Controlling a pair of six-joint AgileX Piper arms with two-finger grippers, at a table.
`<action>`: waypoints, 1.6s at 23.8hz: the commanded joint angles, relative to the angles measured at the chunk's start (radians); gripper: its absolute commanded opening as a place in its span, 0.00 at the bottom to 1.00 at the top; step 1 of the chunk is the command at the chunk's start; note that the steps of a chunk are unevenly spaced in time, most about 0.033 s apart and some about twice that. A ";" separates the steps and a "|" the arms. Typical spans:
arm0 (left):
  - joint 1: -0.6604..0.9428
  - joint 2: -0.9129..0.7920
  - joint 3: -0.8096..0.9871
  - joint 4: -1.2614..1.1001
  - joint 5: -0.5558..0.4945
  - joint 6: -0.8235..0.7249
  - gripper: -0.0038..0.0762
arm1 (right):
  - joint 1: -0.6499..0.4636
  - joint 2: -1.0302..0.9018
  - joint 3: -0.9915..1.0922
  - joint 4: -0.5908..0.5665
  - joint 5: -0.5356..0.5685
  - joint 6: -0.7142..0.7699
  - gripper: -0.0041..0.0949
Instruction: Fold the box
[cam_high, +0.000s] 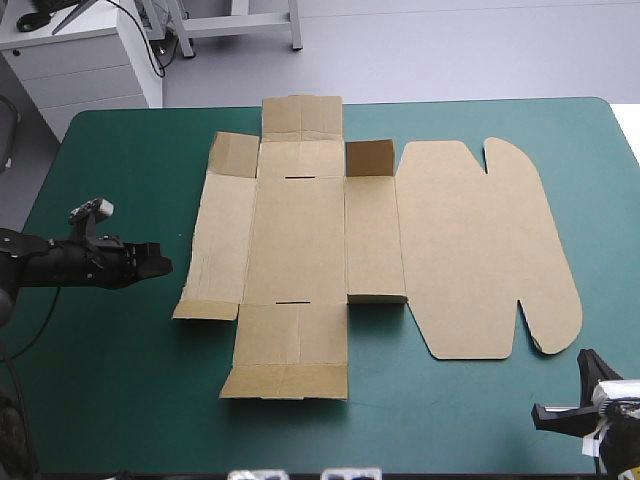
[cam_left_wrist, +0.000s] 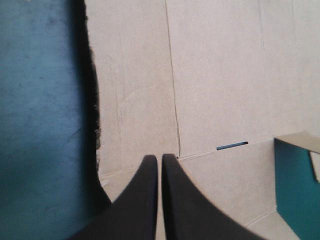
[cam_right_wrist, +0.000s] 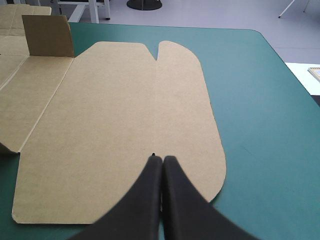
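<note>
The brown box (cam_high: 330, 250) lies as a cut sheet, mostly flat, in the middle of the teal-green table (cam_high: 120, 400). Its wide rounded lid (cam_high: 480, 250) lies flat to the right. A small flap (cam_high: 370, 158) stands raised at the far side. My left gripper (cam_high: 160, 263) is shut, just left of the sheet's left edge, with nothing in it. In the left wrist view the left gripper (cam_left_wrist: 160, 159) points over the left panel (cam_left_wrist: 135, 90). My right gripper (cam_right_wrist: 162, 160) is shut and empty, pointing over the lid (cam_right_wrist: 125, 115) from the near right corner.
A white cabinet (cam_high: 80, 60) stands beyond the table's far left corner. Bare teal-green cover (cam_right_wrist: 260, 100) runs along the right side of the lid and in front of the sheet.
</note>
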 joint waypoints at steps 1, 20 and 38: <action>0.050 0.057 -0.034 -0.124 0.075 0.037 0.07 | -0.010 0.023 -0.024 -0.010 -0.079 -0.003 0.02; -0.092 0.218 -0.034 -0.143 -0.101 0.023 0.67 | -0.010 0.023 -0.024 -0.010 -0.079 -0.003 0.02; -0.091 0.287 -0.034 -0.098 -0.087 0.086 0.05 | -0.010 0.023 -0.024 -0.010 -0.079 -0.003 0.02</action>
